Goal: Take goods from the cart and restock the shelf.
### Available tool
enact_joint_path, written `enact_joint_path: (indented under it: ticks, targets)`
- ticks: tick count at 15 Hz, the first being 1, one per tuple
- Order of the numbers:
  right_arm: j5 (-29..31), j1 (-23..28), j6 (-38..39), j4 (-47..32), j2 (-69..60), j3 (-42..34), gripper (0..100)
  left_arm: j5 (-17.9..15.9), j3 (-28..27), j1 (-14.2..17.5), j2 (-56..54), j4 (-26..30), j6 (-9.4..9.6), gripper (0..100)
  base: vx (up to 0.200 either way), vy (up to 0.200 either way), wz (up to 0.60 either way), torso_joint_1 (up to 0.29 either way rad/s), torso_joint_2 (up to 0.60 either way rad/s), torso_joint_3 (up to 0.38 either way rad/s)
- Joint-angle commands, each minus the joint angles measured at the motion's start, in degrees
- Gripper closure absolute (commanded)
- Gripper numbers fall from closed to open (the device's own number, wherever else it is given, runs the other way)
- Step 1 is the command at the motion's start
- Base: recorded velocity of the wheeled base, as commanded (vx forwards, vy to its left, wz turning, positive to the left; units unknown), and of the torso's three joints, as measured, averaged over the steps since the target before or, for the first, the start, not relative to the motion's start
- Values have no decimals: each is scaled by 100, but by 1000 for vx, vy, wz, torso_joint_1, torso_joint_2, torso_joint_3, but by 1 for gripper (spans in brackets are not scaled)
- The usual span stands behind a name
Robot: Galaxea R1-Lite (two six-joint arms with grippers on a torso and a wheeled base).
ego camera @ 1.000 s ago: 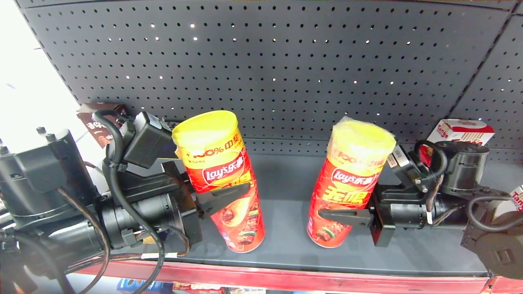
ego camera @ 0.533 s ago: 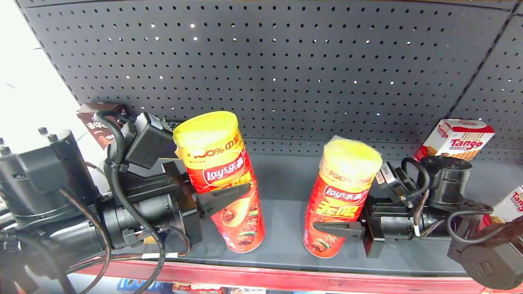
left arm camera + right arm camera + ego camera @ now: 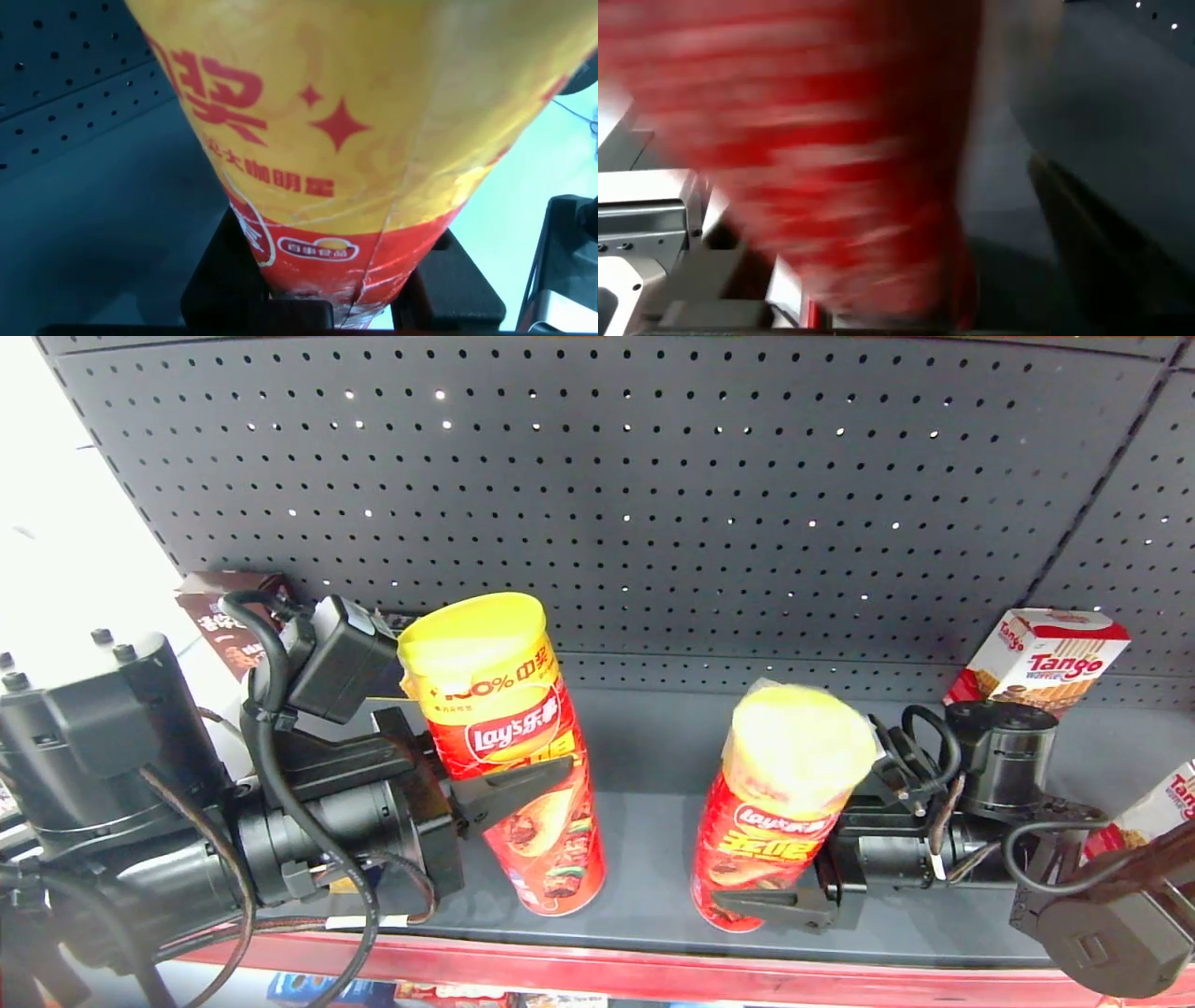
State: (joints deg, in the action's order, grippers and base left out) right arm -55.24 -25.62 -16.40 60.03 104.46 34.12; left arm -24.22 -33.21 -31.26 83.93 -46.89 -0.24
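Observation:
Two red chip cans with yellow lids are on the grey shelf point(image 3: 644, 747). The left can point(image 3: 504, 728) stands with its base on the shelf, leaning slightly, and my left gripper point(image 3: 532, 775) is shut on its middle. In the left wrist view this can point(image 3: 355, 140) sits close between the jaws. The right can point(image 3: 775, 803) leans with its lid toward me, low over the shelf's front. My right gripper point(image 3: 747, 882) is opening around its lower part. In the right wrist view that can point(image 3: 822, 140) is a red blur.
A perforated back panel point(image 3: 653, 504) closes the shelf behind. A wafer box point(image 3: 1046, 658) stands at the back right, another box point(image 3: 1172, 803) at the right edge, and a brown box point(image 3: 229, 616) at the back left. The shelf's red front lip point(image 3: 653, 971) runs below.
My right gripper has come down and toward the shelf's front with its can, which now leans more toward me. The left arm and its can have barely moved.

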Motion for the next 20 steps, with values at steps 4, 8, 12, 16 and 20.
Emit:
enact_joint_path:
  ticks: [4,8,12,16,20]
  targets:
    - [-5,260,5,-52,-725,-116,0,-4,-19,-12,9,4,-2,100,0,0,0,0,0,0]
    - [-14,708,66,-70,-1560,-556,0,-12,-10,-74,0,-5,-2,100,0,0,0,0,0,0]
    - [-14,1358,620,-79,-2826,-1039,0,-4,16,-74,-61,4,-2,100,0,0,0,0,0,0]
    - [-14,2870,875,-334,-4144,-1338,0,-12,-10,-47,-61,-5,7,100,0,0,0,0,0,0]
    - [505,3520,1077,-826,-5296,-2164,0,14,95,-30,-158,-5,7,100,0,0,0,0,0,0]
